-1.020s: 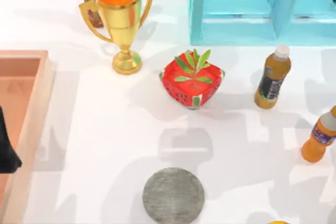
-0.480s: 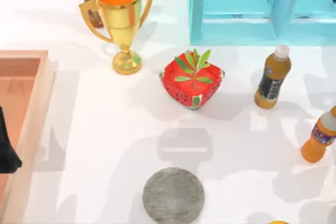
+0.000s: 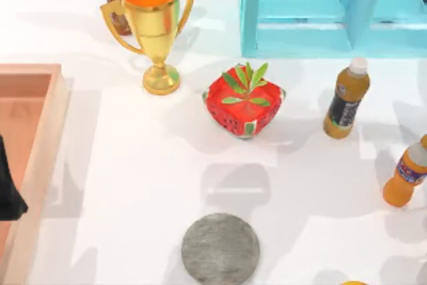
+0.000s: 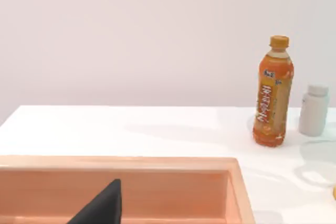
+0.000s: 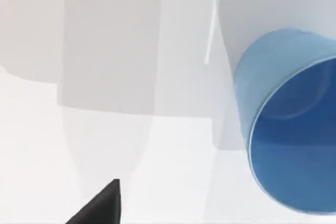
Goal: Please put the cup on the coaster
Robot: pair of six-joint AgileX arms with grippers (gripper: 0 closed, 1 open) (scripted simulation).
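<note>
The cup [image 5: 289,124] sits close ahead of your right hand; I cannot tell that hand's state. It looks light, rigid and smooth, so grip the wall near the rim. The coaster [image 3: 220,247] lies bare on the counter [image 3: 147,165].

text: none legible | bottle [image 4: 273,94] label: print too small to read

A white table [image 3: 147,165] is seen from above, crossed by soft grey shadows and brighter lit patches. A pale, plain wall [image 4: 131,35] is seen behind its far edge. At the far right side, a turquoise shelf unit [image 3: 313,11] is set on the tabletop. A shallow wooden tray [image 3: 37,165] is placed along the left edge.
</note>
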